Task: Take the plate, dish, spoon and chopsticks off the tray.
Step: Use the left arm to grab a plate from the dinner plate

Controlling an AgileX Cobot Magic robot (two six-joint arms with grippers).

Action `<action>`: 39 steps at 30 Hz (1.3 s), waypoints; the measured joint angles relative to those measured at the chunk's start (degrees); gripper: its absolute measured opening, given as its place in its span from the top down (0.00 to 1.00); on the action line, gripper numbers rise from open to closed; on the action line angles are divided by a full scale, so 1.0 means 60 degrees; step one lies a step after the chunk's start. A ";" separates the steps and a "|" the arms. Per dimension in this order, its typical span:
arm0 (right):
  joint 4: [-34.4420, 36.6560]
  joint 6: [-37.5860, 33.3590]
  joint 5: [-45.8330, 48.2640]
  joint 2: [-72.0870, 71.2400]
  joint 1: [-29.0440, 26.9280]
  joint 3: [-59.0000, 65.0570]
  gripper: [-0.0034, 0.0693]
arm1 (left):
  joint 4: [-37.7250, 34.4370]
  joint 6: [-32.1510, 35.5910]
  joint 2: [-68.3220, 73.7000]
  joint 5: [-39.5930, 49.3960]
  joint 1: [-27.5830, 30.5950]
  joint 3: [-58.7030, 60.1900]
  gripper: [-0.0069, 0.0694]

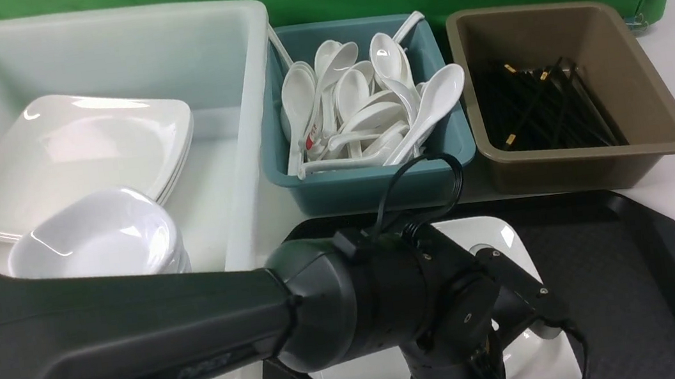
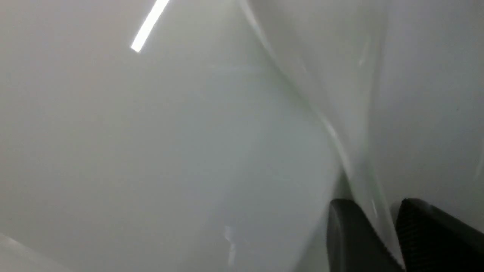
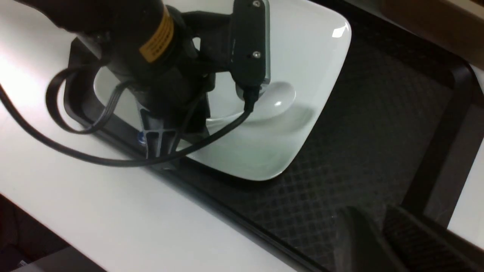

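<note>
On the tray (image 1: 645, 280) | left pincer (image 2: 374, 213) closes on spoon handle | right pincer (image 3: 372, 219) state unclear | yellow label (image 3: 157, 36) unreadable

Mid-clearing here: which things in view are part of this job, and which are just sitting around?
On the job:
plate
spoon lying on it, its handle between the left gripper's fingers
black tray beneath

Also on the job, for putting things away:
white tub with stacked plates
teal tub of loose spoons
brown tub of stored chopsticks

Just lying about:
clear plastic off to the right
</note>
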 joint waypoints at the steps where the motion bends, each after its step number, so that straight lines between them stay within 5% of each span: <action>1: 0.0000 -0.0033 0.0000 0.0000 0.0000 0.0000 0.76 | -0.0036 0.0000 0.0000 0.0000 0.0000 0.0000 0.80; 18: -0.0389 0.0179 0.0069 0.0000 0.0000 0.0000 0.76 | 0.0635 -0.0116 -0.2824 0.0144 0.0147 -0.0402 0.81; 29: -0.0113 0.0667 -0.0284 0.0000 0.0000 0.0000 0.76 | 0.1080 -0.0143 -0.1532 -0.2794 0.3863 -0.2169 0.81; 39: -0.0076 0.0658 -0.0284 0.0000 0.0000 0.0000 0.76 | 0.1068 -0.0108 0.1465 -0.3347 0.5250 -0.5105 0.73</action>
